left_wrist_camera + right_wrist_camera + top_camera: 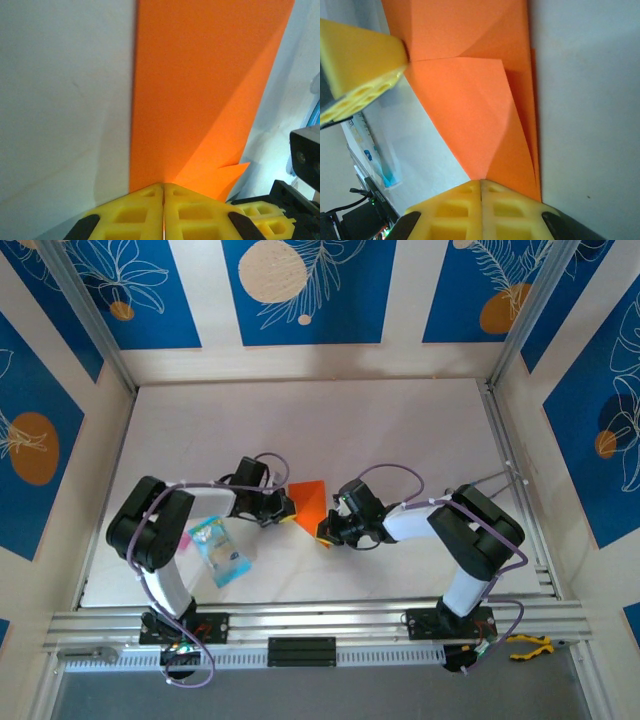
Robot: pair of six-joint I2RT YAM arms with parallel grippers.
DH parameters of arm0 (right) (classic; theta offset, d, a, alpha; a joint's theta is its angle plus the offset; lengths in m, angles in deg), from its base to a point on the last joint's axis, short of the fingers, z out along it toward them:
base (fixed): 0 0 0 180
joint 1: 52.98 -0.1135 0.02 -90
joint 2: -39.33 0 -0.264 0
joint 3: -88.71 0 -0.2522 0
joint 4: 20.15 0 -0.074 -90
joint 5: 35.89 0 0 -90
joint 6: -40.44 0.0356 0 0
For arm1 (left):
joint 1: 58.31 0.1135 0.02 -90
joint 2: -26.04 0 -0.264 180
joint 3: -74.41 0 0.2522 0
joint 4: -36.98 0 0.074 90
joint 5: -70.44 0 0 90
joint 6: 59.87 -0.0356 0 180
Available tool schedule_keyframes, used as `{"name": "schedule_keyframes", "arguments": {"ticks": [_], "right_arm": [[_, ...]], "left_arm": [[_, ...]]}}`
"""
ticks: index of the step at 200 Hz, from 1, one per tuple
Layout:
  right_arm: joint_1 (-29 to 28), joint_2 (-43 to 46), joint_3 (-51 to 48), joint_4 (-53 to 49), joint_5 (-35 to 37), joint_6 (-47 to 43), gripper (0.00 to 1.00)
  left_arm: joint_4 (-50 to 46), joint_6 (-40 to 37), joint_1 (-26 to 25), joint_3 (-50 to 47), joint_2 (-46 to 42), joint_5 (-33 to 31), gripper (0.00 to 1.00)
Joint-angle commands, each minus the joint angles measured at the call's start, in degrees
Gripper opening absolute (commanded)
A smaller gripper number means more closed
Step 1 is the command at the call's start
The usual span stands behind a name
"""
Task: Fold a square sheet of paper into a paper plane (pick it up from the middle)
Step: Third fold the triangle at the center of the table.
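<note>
The orange square sheet of paper lies on the white table between my two grippers, folded into a tapered shape with layered flaps. My left gripper pinches its left edge, jaws shut on the paper at the fingertips. My right gripper pinches the lower right corner. In the right wrist view its jaws are shut on the paper, where diagonal creases and stacked layers show. The left gripper's yellow finger touches the paper's far edge there.
A small blue and clear plastic packet lies on the table beside the left arm, also seen in the right wrist view. Walls enclose the table on three sides. An aluminium rail runs along the near edge, with yellow-handled pliers at its right.
</note>
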Motion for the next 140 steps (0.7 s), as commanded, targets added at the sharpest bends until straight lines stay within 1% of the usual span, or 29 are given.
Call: {"name": "schedule_keyframes", "arguments": {"ticks": [1, 22, 42, 71, 98, 117, 140], "right_arm": [[0.9, -0.2, -2.6, -7.0, 1.3, -1.2, 0.02], [0.9, 1.3, -1.9, -5.9, -0.3, -2.2, 0.03], [1.0, 3.9, 0.3, -8.1, -0.5, -3.9, 0.05], [2.2, 8.6, 2.8, -13.8, 2.8, -6.4, 0.10], [5.8, 10.7, 2.6, -15.7, 4.3, -6.9, 0.19], [7.9, 10.5, 3.0, -15.8, 3.4, -7.5, 0.26], [8.5, 8.9, 4.0, -15.2, 1.7, -8.3, 0.34]], "left_arm": [[-2.0, -2.0, 1.8, -0.5, -1.6, -1.3, 0.10], [-3.4, -2.6, 1.8, 0.3, -3.2, -1.1, 0.10], [-4.3, -2.5, 1.8, 0.6, -5.2, -1.5, 0.11], [-5.9, -2.8, 1.8, 1.2, -7.4, -1.6, 0.14], [-6.9, -3.0, 1.8, 1.7, -8.0, -0.8, 0.20], [-6.6, -2.6, 1.8, 1.7, -7.6, 0.1, 0.22], [-5.6, -2.0, 1.8, 1.5, -7.4, 0.8, 0.24]]}}
